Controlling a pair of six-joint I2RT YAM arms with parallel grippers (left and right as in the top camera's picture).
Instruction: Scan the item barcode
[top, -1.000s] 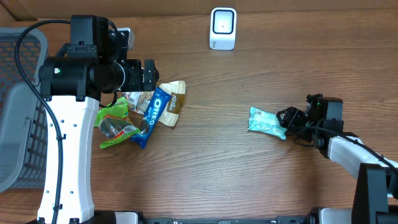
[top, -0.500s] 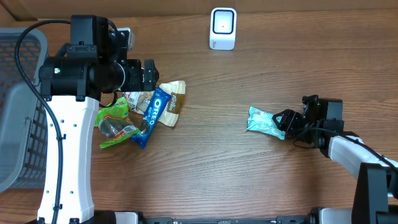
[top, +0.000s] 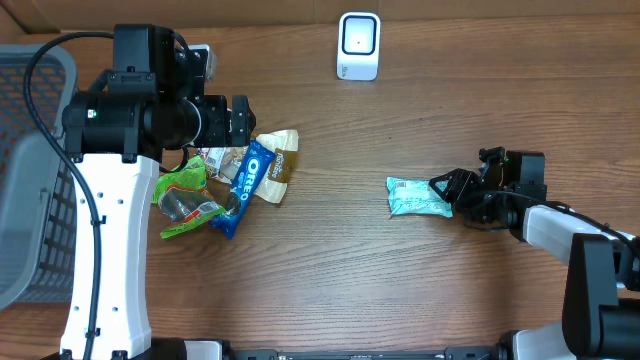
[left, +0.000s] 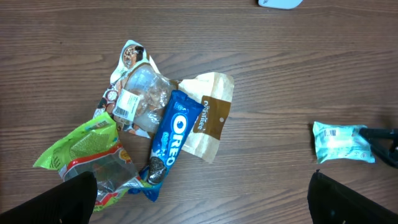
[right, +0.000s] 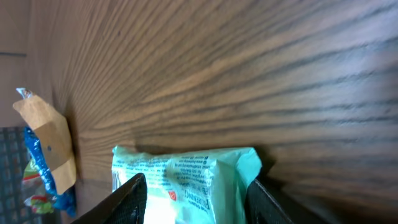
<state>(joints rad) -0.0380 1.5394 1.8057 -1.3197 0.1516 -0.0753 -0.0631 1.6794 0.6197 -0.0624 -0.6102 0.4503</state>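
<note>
A mint-green snack packet (top: 418, 197) lies flat on the wooden table at right of centre, printed side up. My right gripper (top: 442, 195) reaches it from the right, low over the table. In the right wrist view the packet (right: 186, 180) fills the gap of the right gripper (right: 196, 202), with the left finger over the packet and the right finger by its short end. The left wrist view shows a barcode label on the packet (left: 342, 142). The white scanner (top: 359, 45) stands at the back centre. My left gripper (top: 240, 120) hangs open and empty above the snack pile, its gap (left: 202, 199) over bare wood.
A pile of snacks lies at the left: a blue Oreo pack (top: 255, 172), a tan wrapper (top: 283, 160), a green bag (top: 185, 195) and a clear packet (left: 140, 99). A grey basket (top: 30, 180) stands at the far left edge.
The right gripper has slid left along the table, and the mint-green packet has shifted left with it and turned squarer. Its fingers have narrowed at the packet. The left arm has not moved.
</note>
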